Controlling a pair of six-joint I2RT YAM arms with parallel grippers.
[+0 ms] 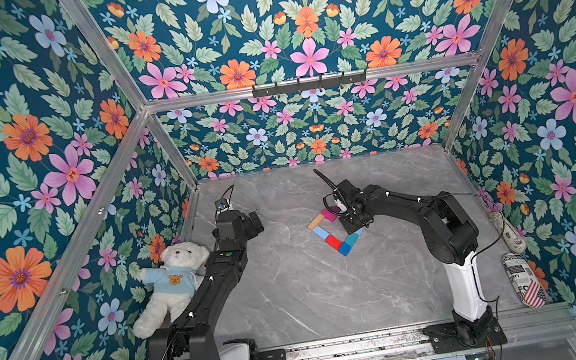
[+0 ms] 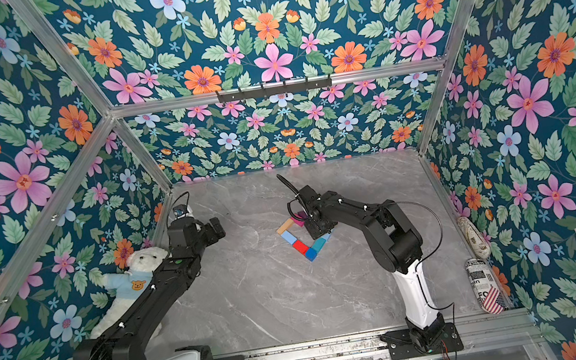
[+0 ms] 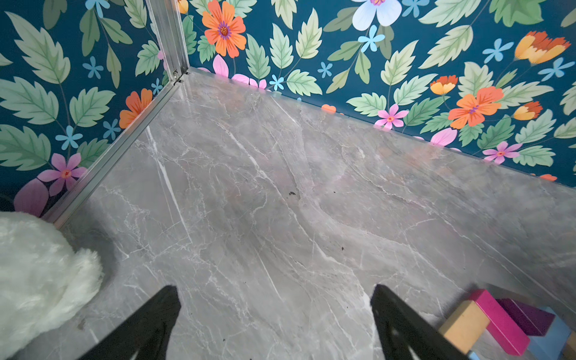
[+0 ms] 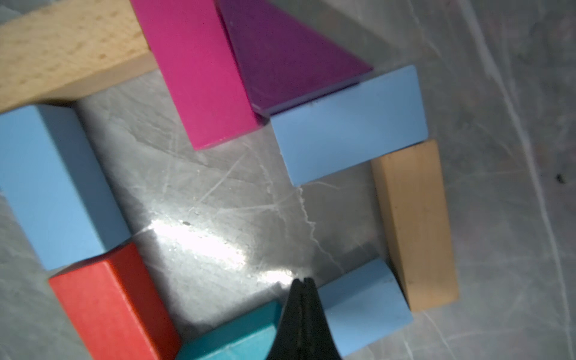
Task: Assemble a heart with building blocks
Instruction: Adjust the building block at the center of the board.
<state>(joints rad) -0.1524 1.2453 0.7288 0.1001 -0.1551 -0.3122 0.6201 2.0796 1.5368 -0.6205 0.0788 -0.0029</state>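
The heart (image 1: 329, 234) lies at mid-table as a hollow outline of building blocks. In both top views my right arm (image 1: 398, 203) hangs over the heart's right side and hides it. The right wrist view looks straight down on a tan brick (image 4: 71, 53), a magenta brick (image 4: 199, 71), a purple wedge (image 4: 280, 56), light blue bricks (image 4: 349, 124), a red brick (image 4: 109, 305) and a teal brick (image 4: 233, 339). My right gripper (image 4: 300, 280) is shut and empty, its tip at the seam between the teal brick and a light blue brick (image 4: 361, 308). My left gripper (image 3: 275, 290) is open over bare table, left of the heart.
A white teddy bear (image 1: 170, 283) in a light blue shirt lies by the left wall, under my left arm. A printed can (image 1: 524, 285) and a pale patterned object (image 1: 506, 229) lie along the right wall. Flowered walls enclose the grey marble table (image 1: 296, 296).
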